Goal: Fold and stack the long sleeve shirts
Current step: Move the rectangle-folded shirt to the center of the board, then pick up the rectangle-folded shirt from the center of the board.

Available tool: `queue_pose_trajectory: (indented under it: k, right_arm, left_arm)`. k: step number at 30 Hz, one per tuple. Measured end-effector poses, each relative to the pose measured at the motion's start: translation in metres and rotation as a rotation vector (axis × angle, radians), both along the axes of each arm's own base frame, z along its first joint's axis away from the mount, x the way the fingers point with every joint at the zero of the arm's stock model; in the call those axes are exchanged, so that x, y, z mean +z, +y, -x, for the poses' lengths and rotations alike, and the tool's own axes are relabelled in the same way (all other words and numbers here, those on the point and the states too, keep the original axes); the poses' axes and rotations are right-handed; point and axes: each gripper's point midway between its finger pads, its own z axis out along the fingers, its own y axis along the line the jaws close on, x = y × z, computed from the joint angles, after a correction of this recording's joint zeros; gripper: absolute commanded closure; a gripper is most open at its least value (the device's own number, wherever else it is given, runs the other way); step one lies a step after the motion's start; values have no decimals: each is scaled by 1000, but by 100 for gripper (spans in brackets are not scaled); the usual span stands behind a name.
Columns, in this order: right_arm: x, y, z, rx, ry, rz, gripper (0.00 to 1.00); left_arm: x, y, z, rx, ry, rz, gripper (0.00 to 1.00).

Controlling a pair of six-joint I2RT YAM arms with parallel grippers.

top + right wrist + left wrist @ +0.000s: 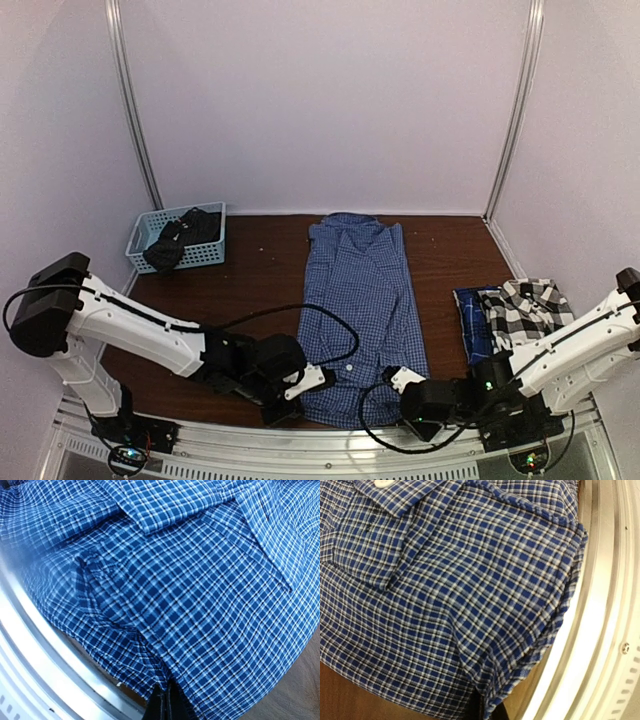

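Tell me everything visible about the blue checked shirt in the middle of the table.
The blue fine-check shirt is collared cloth with white buttons. It lies flat as a long narrow strip on the brown table, collar far, hem at the near edge. The left end effector and right end effector are shut on its two near corners.

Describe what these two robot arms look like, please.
The left arm and right arm both have white tubular links and chunky black joints. Loose black cables loop beside each. Small coloured lights glow at their bases.
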Motion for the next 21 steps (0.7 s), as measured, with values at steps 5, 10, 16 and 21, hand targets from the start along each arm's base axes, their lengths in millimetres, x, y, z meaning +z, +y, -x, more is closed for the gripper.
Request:
queue_pose_trajectory:
  k: [5, 10, 16, 21]
  right_arm:
    - [9, 9, 24, 78, 44, -49, 100]
    - [25, 19, 49, 152, 123, -133, 100]
    - [43, 20, 50, 158, 135, -169, 100]
    - [74, 26, 18, 75, 89, -198, 100]
  left_arm:
    - [0, 10, 24, 3, 45, -48, 100]
    - [8, 25, 50, -3, 100, -72, 100]
    - [40, 25, 51, 11, 125, 4, 100]
    - [64, 14, 15, 76, 140, 75, 100]
